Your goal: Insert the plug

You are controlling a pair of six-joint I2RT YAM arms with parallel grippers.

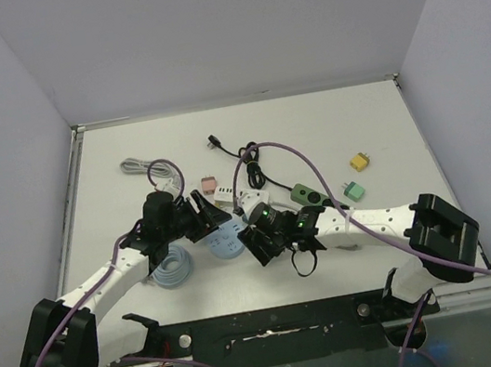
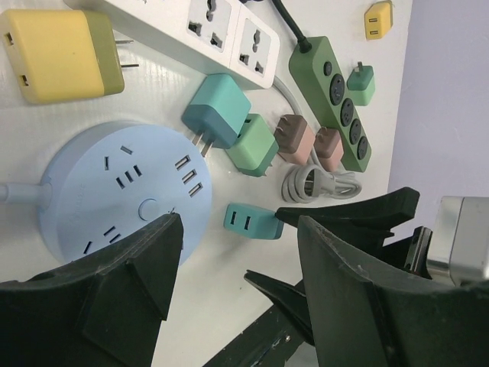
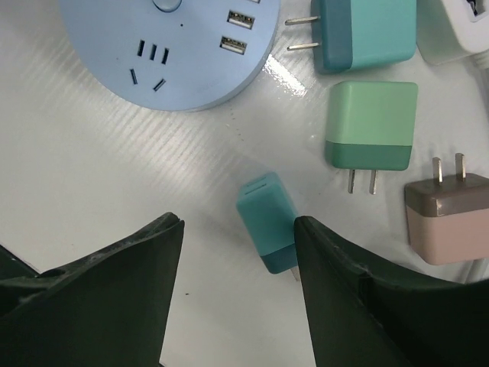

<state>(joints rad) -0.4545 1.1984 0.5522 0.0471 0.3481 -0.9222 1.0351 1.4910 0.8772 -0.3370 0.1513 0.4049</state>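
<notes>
A small teal plug (image 3: 267,229) lies on its side on the white table, a short way from the round blue power strip (image 3: 168,46). My right gripper (image 3: 238,226) is open around it. One finger (image 3: 344,283) sits right by the plug's darker prong end and the other stands well apart. From the left wrist the same plug (image 2: 252,222) shows its two slots, beside the round strip (image 2: 114,191). My left gripper (image 2: 237,283) is open with nothing between its fingers and hovers just left of the right one. From above, the left gripper (image 1: 206,216) and right gripper (image 1: 253,239) flank the strip (image 1: 227,241).
Loose adapters lie nearby: yellow (image 2: 61,53), large teal (image 2: 218,111), green (image 2: 256,145) and two pink-brown (image 2: 294,138). A white power strip (image 2: 206,30), a green power strip (image 2: 336,99) and a grey cable coil (image 2: 321,183) lie beyond. A blue cable coil (image 1: 173,269) is near the left arm.
</notes>
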